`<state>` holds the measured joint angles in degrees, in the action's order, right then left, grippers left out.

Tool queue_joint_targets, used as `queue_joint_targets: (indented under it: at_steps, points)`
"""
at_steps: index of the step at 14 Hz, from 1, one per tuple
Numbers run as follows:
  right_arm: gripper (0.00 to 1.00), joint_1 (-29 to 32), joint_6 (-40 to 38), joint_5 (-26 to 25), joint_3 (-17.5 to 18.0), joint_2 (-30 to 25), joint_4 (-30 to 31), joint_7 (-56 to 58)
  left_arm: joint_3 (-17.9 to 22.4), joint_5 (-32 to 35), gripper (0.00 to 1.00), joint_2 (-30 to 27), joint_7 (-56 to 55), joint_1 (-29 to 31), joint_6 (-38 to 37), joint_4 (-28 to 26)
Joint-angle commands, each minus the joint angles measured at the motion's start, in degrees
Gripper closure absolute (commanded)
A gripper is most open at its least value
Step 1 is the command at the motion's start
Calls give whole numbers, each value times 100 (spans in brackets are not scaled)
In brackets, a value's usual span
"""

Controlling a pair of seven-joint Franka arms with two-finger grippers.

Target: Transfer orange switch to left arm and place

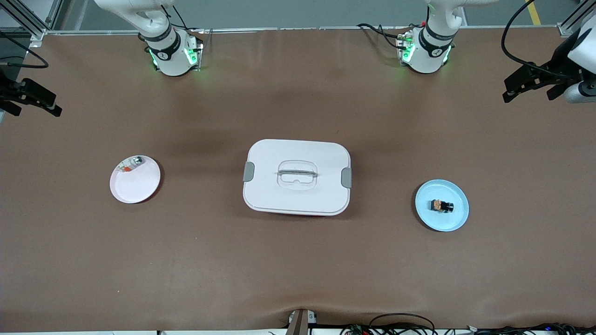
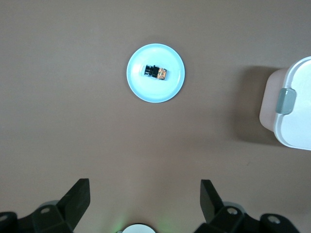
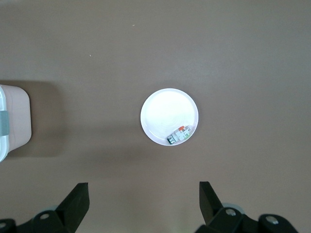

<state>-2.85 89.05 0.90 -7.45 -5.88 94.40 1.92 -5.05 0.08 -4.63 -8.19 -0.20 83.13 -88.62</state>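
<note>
The orange switch [image 1: 441, 205] [image 2: 155, 72], a tiny black block with an orange end, lies on a light blue plate [image 1: 454, 221] [image 2: 141, 87] toward the left arm's end of the table. The white box [image 1: 296, 177] with grey side latches stands mid-table; its edge shows in both wrist views [image 2: 294, 107] [image 3: 9, 121]. My left gripper [image 1: 528, 88] [image 2: 146, 187] hangs open and empty high over its end of the table, well apart from the plate. Over the right arm's end, my right gripper [image 1: 30, 100] [image 3: 144, 189] is also open and empty.
A pale pink plate [image 1: 135, 186] [image 3: 163, 114] sits toward the right arm's end and holds a small green-grey-red item [image 1: 130, 164] [image 3: 179, 136]. Cables run along the table edge nearest the front camera [image 1: 400, 325]. The arm bases [image 1: 170, 53] [image 1: 426, 51] stand at the table's back edge.
</note>
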Motion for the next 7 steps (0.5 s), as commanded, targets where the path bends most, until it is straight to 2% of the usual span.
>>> queue_joint_targets:
  at_steps: [1, 7]
  points:
    - [0, 57, -90, -90, 51, 61, -132, 28, 4, 141, 0, -47, 54, -15, -51, 3]
    - [0, 30, -90, -90, 51, 61, -124, 28, 30, 141, 0, -38, 63, -15, -51, 38]
